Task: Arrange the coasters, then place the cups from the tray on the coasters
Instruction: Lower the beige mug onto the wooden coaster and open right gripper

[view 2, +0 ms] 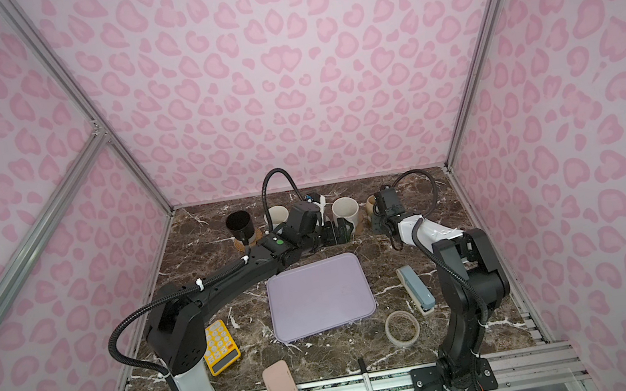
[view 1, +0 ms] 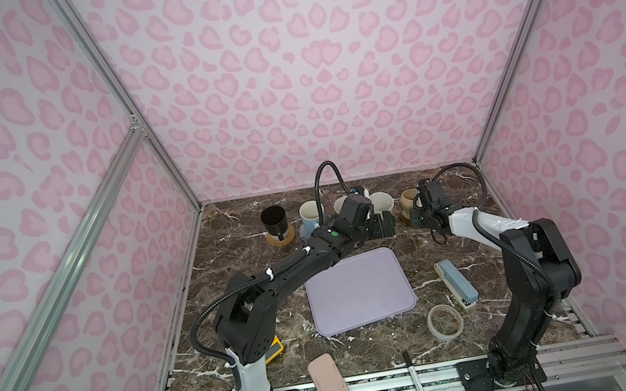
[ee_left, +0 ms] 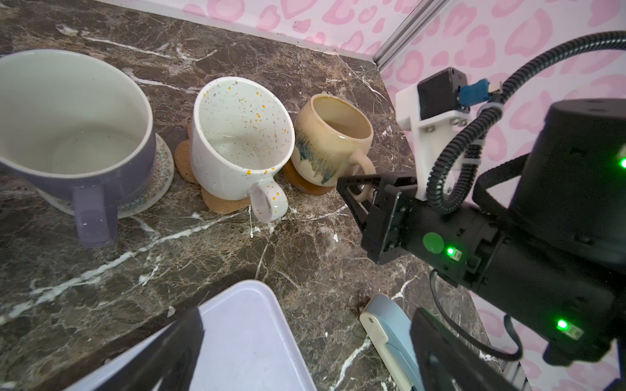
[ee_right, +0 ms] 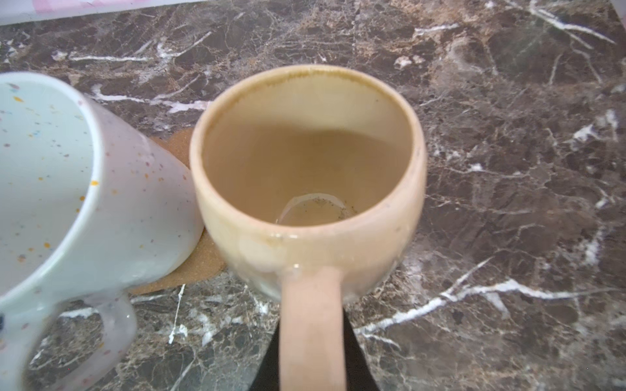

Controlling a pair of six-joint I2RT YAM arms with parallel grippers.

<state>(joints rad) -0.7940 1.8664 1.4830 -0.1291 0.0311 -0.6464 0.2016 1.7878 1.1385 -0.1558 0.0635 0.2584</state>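
No legible text anywhere.

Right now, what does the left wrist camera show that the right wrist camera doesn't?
Only the left wrist view: the lavender mug on its cream woven coaster, the lavender tray's corner, a stapler, and the right gripper closed on the beige mug's handle. Only the right wrist view: that mug's inner floor, close up. Both: the beige mug, the white speckled mug, the tan paw-shaped coaster and the marble table.
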